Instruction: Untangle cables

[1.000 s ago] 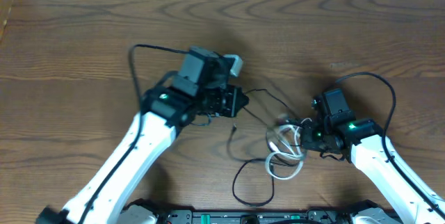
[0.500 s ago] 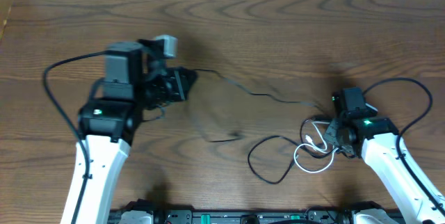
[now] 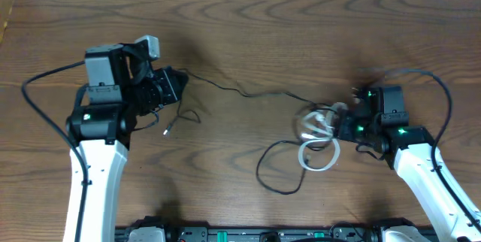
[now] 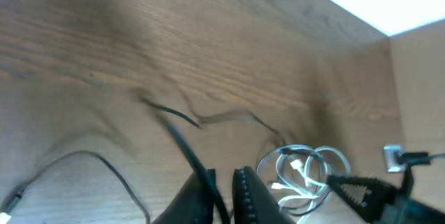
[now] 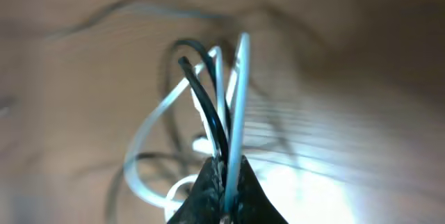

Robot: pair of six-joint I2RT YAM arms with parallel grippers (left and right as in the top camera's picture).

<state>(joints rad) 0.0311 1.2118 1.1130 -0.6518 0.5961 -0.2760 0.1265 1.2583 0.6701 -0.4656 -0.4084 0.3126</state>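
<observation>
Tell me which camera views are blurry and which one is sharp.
Overhead: sharp, evenly lit. Left wrist: motion-smeared, the black cable streaked. Right wrist: blurriest, the white cable and the wood out of focus close to the lens.

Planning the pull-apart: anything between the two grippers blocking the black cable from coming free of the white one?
No foreign object: only bare table lies between left gripper and right gripper. The block is the tangle itself: the black cable, held by the left, runs into the white cable coil, and the right jaws pinch both.
</observation>
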